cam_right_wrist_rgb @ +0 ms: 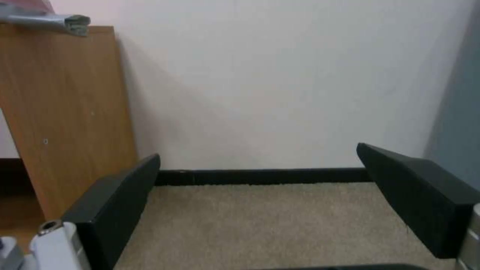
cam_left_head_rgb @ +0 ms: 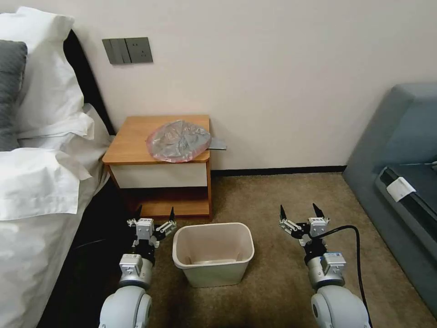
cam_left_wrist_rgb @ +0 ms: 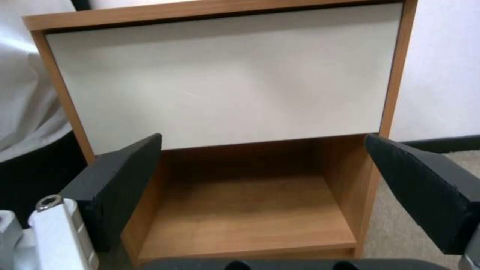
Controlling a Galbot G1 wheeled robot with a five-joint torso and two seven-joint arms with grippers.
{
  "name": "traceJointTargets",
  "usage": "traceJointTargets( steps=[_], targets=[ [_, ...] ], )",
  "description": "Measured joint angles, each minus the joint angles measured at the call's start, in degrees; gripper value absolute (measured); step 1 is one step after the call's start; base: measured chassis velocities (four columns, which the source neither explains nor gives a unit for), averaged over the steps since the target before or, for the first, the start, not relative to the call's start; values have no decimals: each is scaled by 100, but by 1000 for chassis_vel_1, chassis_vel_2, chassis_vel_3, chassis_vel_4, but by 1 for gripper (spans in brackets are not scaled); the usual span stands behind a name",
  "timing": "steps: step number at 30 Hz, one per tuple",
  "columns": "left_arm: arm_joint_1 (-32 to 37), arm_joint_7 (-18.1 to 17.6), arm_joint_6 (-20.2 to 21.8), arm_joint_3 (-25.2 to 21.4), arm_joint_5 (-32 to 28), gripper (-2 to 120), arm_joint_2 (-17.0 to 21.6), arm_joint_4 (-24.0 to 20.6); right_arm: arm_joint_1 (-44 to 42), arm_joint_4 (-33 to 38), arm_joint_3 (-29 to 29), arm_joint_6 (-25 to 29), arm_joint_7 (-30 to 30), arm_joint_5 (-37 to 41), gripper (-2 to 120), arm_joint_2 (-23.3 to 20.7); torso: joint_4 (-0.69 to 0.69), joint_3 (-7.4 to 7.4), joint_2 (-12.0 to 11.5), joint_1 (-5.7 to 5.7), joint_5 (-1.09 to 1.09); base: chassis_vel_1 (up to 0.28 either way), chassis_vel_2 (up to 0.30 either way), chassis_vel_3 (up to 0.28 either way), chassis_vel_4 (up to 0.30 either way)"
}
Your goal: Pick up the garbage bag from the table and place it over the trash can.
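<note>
1. Left gripper (cam_left_head_rgb: pixel 155 215) and right gripper (cam_left_head_rgb: pixel 299 211): black tapered fingers spread wide, holding nothing.
2. Trash can (cam_left_head_rgb: pixel 213 253), smooth beige plastic with rolled rim, sits between them.
3. Table (cam_left_head_rgb: pixel 136 136) at 12 o'clock: crinkly translucent garbage bag (cam_left_head_rgb: pixel 178 140) on top. The left wrist view shows its lower shelf (cam_left_wrist_rgb: pixel 245 213).

The garbage bag (cam_right_wrist_rgb: pixel 42 17) is cut off at the right wrist view's edge, just a grey folded tip showing.

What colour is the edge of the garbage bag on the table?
Pinkish-red, around a translucent grey garbage bag; the head view shows it best.
</note>
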Motion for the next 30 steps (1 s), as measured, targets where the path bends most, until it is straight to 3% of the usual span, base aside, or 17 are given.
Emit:
traceJointTargets(
  steps=[30],
  targets=[
    [0,0,0,0,0,100,0,0,0,0,0,0,0,0,100,0,0,0,0,0,0,0,0,0,0]
  ],
)
